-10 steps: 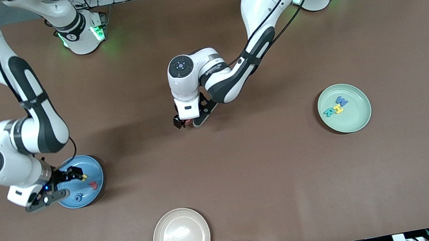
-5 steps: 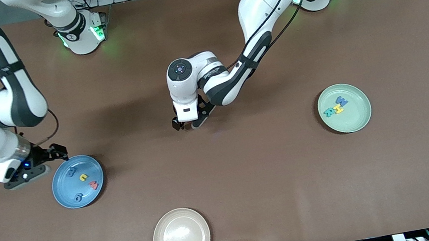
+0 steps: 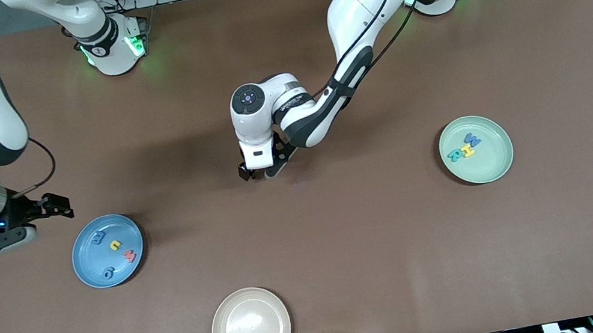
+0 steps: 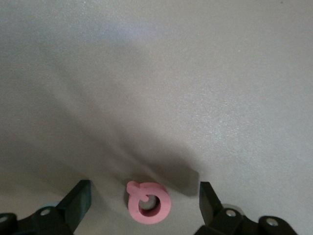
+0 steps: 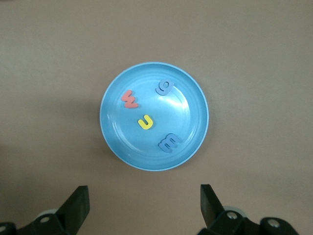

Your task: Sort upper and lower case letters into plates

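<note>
A small pink letter (image 4: 148,206), round with a short tail, lies flat on the brown table between the fingers of my open left gripper (image 4: 144,197); nothing grips it. In the front view this gripper (image 3: 260,174) is low at the table's middle and hides the letter. My right gripper (image 3: 58,207) hangs open and empty over bare table beside the blue plate (image 3: 80,262). That plate (image 5: 110,128) holds several letters, among them a red one (image 5: 129,99) and a yellow one (image 5: 146,122). The mint plate (image 3: 493,167) holds a teal, a yellow and a blue letter.
A beige plate (image 3: 251,329) sits empty near the table's front edge, nearer the camera than the left gripper. Brown tabletop stretches between the three plates.
My right gripper has drawn back off the blue plate toward the right arm's end of the table, uncovering a blue letter there. The left gripper has stayed down at the pink letter.
</note>
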Controlling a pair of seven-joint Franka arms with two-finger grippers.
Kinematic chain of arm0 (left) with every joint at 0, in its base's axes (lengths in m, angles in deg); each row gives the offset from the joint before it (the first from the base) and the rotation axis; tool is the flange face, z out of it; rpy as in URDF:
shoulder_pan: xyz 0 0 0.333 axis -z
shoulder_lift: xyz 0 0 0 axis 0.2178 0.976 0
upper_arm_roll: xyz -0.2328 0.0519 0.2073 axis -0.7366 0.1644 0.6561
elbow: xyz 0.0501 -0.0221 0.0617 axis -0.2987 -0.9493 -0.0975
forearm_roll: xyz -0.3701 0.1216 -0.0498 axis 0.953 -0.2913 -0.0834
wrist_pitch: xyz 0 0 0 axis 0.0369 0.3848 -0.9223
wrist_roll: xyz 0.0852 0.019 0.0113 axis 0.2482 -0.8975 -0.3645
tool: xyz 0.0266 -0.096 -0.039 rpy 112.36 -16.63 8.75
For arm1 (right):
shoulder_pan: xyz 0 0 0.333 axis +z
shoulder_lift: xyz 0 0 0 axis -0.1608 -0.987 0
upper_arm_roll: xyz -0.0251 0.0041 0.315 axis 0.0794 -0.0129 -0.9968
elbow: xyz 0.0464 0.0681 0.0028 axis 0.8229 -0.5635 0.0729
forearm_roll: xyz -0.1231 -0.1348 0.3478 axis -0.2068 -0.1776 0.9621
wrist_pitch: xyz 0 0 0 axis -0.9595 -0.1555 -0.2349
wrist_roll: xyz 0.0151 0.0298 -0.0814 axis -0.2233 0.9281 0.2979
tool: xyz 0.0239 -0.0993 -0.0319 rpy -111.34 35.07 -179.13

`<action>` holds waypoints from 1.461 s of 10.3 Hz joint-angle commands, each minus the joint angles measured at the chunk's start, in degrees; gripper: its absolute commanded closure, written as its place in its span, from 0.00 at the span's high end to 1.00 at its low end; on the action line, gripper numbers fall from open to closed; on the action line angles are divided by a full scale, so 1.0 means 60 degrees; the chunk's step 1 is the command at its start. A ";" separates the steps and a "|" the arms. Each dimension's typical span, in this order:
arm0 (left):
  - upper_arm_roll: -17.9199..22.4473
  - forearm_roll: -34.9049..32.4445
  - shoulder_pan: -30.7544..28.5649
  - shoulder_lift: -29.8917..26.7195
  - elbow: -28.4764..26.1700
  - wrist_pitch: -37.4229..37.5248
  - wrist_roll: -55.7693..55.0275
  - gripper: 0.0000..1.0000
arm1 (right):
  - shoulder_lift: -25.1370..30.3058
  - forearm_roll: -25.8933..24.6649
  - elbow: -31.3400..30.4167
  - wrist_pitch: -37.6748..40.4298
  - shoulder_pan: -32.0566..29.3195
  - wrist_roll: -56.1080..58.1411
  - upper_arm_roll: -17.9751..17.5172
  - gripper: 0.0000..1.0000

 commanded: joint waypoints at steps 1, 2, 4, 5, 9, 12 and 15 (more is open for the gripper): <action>0.0194 0.0270 0.0184 0.0152 0.0305 0.0026 0.0010 0.82 | 0.0377 -0.0202 0.0761 0.1319 -0.0097 -0.1002 -0.0089 1.00; 0.0194 0.0270 0.0184 0.0152 0.0305 0.0026 0.0010 0.72 | 0.0726 -0.0449 0.0910 0.1673 -0.0126 -0.1383 -0.0191 1.00; 0.0194 0.0357 0.0170 0.0239 0.0305 0.0026 0.0039 0.56 | 0.1386 -0.0963 0.0912 0.1998 -0.0489 -0.1986 -0.0802 1.00; 0.0194 0.0430 0.0170 0.0240 0.0305 0.0026 0.0068 0.50 | 0.1664 -0.0993 0.0941 0.2231 -0.1392 -0.2002 -0.1764 1.00; 0.0267 0.0460 0.0184 0.0299 0.0305 0.0011 0.0200 0.00 | 0.2063 -0.0993 0.1072 0.2599 -0.2104 -0.2002 -0.2579 1.00; 0.0297 0.0460 0.0155 0.0240 0.0290 0.0011 0.0420 0.00 | 0.1961 -0.1022 0.2052 0.3332 -0.2045 -0.2074 -0.2565 1.00; 0.0267 0.0534 -0.0224 -0.0299 0.0246 0.0098 0.0639 0.00 | 0.1960 -0.1022 0.2273 0.3463 -0.2045 -0.2717 -0.2565 1.00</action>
